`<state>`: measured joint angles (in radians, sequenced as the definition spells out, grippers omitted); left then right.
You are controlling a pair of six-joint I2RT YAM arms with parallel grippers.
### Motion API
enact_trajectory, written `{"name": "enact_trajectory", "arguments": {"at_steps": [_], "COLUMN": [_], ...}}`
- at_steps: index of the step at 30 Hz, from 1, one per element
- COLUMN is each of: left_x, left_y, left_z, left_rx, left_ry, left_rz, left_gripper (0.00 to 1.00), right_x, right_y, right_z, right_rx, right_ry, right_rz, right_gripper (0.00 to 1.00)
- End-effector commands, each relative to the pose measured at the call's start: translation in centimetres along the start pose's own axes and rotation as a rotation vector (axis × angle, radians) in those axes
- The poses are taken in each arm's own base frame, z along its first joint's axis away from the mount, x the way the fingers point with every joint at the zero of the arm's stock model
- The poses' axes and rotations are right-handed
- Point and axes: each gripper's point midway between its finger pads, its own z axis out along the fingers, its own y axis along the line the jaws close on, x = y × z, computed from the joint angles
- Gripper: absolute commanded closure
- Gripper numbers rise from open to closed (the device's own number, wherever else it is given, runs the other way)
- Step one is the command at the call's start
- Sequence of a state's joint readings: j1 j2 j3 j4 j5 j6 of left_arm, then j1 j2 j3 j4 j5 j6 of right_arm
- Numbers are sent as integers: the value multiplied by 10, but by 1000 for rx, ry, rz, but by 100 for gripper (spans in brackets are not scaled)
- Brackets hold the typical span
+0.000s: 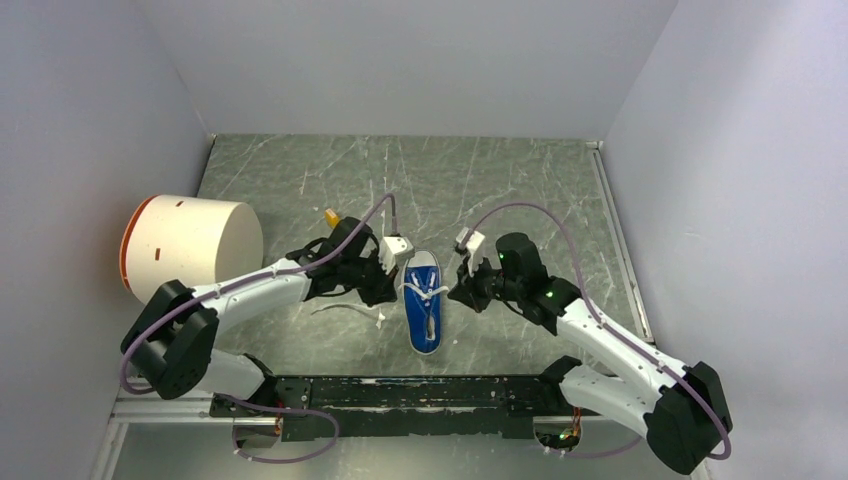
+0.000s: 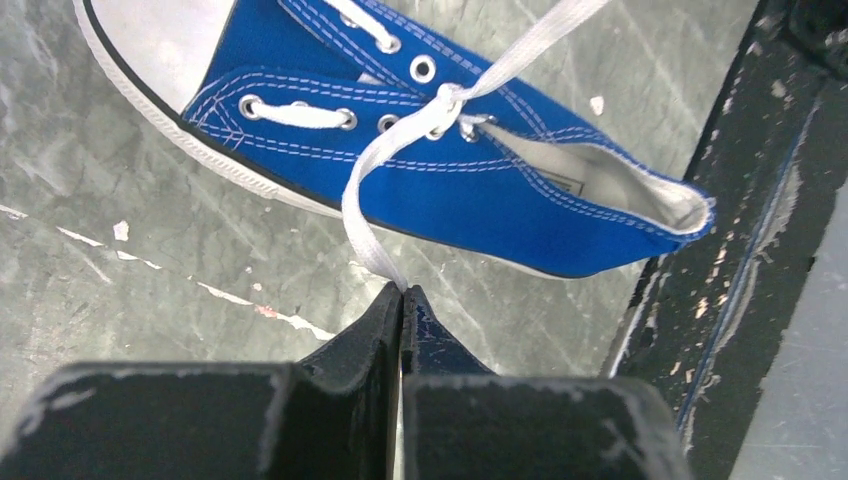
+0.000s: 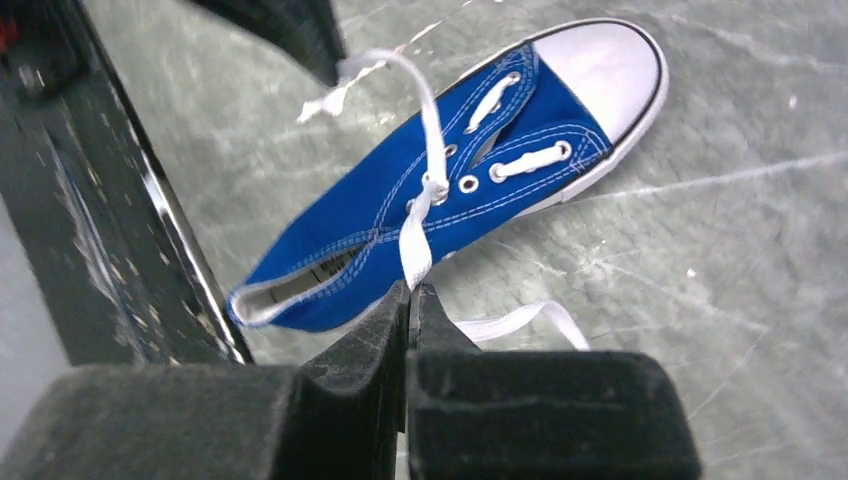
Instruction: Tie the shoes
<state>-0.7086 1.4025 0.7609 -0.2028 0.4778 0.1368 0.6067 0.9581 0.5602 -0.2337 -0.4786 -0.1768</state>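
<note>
**Both grippers pinch a lace strand**

The shoe [image 1: 424, 303] lies on the green table [image 1: 500, 190] between the two arms, its white toe cap pointing away from the bases and its heel near the black rail [image 1: 400, 392]. The laces [image 2: 440, 100] cross in one knot over the eyelets — from there a strand runs out to each side. The left gripper [image 2: 402, 292] is clamped on one strand just beside the shoe; the right gripper [image 3: 411, 288] is clamped on the other. A yellow block [image 1: 331, 216] and a white cylinder [image 1: 195, 245] sit further left.
</note>
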Motion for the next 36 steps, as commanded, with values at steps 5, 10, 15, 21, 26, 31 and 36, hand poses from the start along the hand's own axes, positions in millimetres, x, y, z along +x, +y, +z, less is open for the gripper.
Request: {"name": "enact_trajectory", "arguments": {"at_steps": [5, 10, 15, 21, 26, 31, 36], "left_x": [-61, -77, -83, -84, -87, -81, -82], "left_y": [-19, -21, -24, -38, -45, -41, -40], "left_z": [-18, -22, -25, -24, -24, -16, -14], "left_rx": [54, 43, 44, 103, 141, 139, 143], "left_ry": [-218, -256, -284, -311, -375, -354, -351], "left_rz": [-49, -66, -72, -88, -108, -122, -84], "left_gripper": [95, 95, 95, 95, 95, 95, 95], "right_x": [3, -7, -3, 6, 42, 46, 50], "right_y": [5, 23, 31, 16, 2, 13, -19], "right_z": [3, 7, 11, 5, -2, 4, -10], "right_rx": [118, 26, -15, 107, 247, 153, 270], "right_ry": [165, 243, 383, 449, 555, 567, 498], "right_rz": [621, 745, 835, 880, 893, 891, 994], "right_gripper": [97, 97, 100, 100, 89, 63, 39]}}
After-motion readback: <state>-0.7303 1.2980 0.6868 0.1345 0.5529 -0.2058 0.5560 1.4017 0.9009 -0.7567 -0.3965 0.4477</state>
